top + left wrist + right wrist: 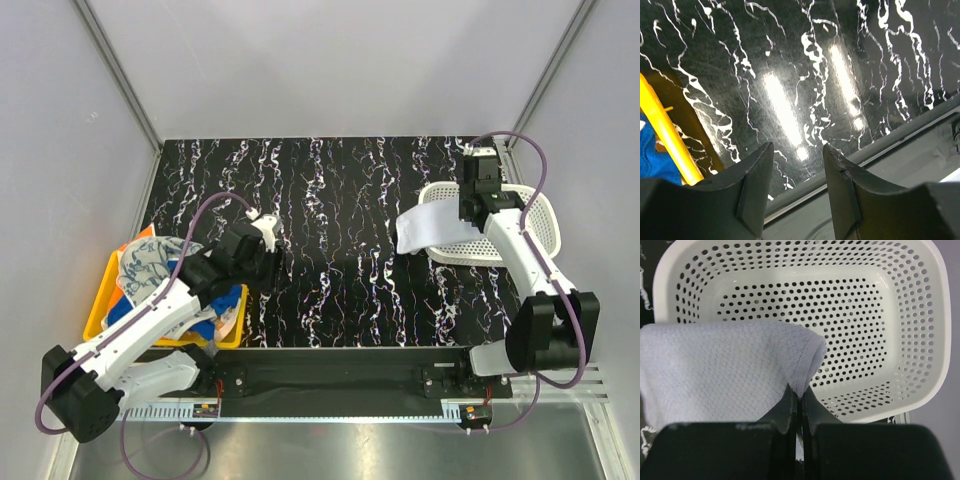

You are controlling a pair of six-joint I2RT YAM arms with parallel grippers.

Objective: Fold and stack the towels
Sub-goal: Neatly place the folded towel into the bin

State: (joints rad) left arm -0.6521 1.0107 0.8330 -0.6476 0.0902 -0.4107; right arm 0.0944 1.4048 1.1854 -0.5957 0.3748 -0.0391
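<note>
Since a soft cloth slips if let go, the white towel (720, 370) hangs over the white basket (920, 340) rim with the right fingers (792, 407) pinched shut on its edge, while the left fingers (757, 195) hover open and empty over the table (340, 200) by the yellow bin (100, 300), maybe ready to help.

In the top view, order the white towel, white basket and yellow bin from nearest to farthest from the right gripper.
1. white towel, pinched in the right gripper.
2. white basket, just beneath it, right side.
3. yellow bin, far left side.
</note>
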